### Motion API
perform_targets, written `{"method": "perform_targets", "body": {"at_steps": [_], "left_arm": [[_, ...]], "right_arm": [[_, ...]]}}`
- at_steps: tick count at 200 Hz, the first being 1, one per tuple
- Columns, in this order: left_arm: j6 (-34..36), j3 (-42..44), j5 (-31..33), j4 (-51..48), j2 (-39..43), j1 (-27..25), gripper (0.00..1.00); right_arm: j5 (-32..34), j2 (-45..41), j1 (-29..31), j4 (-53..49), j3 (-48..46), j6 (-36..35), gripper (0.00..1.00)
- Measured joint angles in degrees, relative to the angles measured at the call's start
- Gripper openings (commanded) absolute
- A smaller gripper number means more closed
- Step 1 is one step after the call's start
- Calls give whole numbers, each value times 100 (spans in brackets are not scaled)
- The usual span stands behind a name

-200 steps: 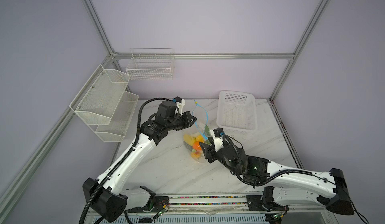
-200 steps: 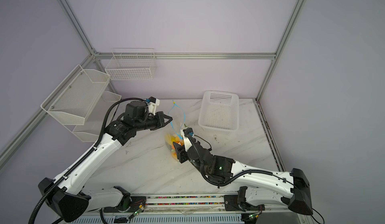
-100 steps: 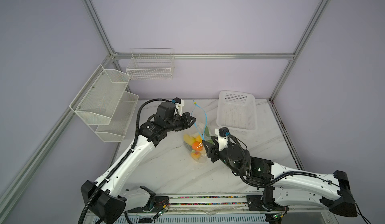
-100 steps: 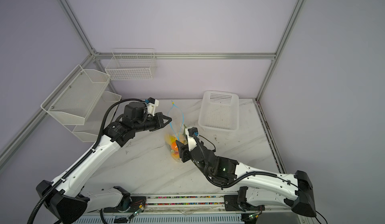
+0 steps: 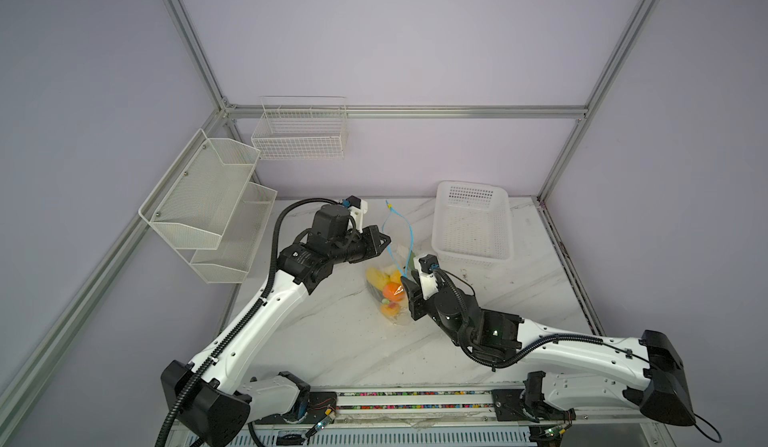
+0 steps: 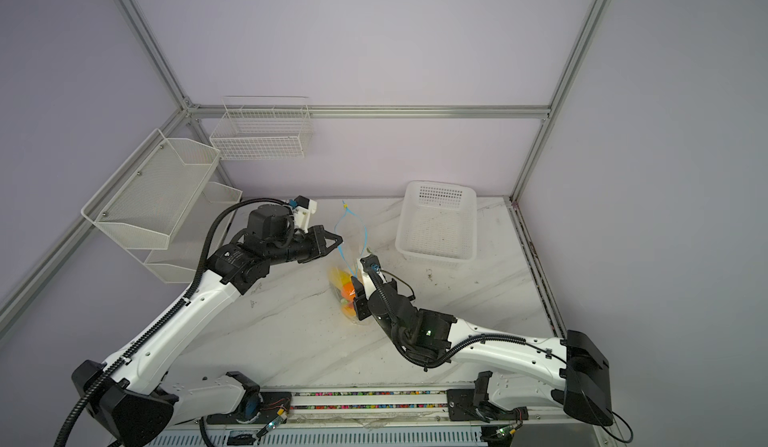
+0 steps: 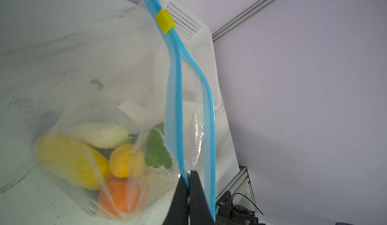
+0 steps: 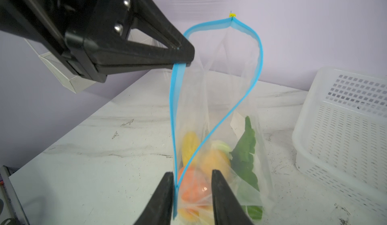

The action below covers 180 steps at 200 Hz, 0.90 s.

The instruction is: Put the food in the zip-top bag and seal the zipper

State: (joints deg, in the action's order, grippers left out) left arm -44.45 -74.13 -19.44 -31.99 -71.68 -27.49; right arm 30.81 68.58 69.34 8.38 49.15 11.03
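The zip-top bag [image 5: 392, 270] hangs upright over the marble table, mouth gaping. My left gripper [image 7: 189, 174] is shut on one side of the light-blue zipper [image 7: 173, 88] and holds the bag up; its tips show in both top views [image 5: 387, 239] [image 6: 340, 241]. The yellow slider [image 8: 232, 15] sits at the top end of the zipper. The food is inside: a yellow piece [image 7: 69, 161], a white one [image 7: 98, 134], an orange one [image 7: 119, 194] and a green leafy one [image 8: 245, 150]. My right gripper [image 8: 192, 174] is open, straddling the bag's lower zipper end, with one finger [image 8: 165, 192] touching the strip.
A white perforated basket [image 5: 471, 224] stands at the back right, close behind the bag. Wire shelves [image 5: 208, 199] and a wire basket [image 5: 299, 133] hang on the left and back walls. Bare marble [image 5: 332, 332] lies in front of the bag.
My right gripper has crept up to the bag's lower zipper end and its jaws have narrowed around it. The left gripper keeps holding the zipper in place.
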Motion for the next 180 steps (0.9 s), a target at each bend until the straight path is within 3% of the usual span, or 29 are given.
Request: {"method": "perform_targets", "body": {"at_steps": [46, 98, 141, 180], "left_arm": [[2, 0, 15, 9, 4, 2, 0], [4, 0, 85, 0, 13, 4, 0], [142, -9, 321, -258, 192, 125, 33], [483, -37, 393, -553, 688, 579, 45]], "right_arm": [[-2, 0, -15, 114, 0, -37, 3], [-151, 0, -114, 125, 13, -356, 0], [-1213, 11, -796, 219, 232, -822, 0], [-2723, 251, -1578, 251, 754, -1451, 0]]}}
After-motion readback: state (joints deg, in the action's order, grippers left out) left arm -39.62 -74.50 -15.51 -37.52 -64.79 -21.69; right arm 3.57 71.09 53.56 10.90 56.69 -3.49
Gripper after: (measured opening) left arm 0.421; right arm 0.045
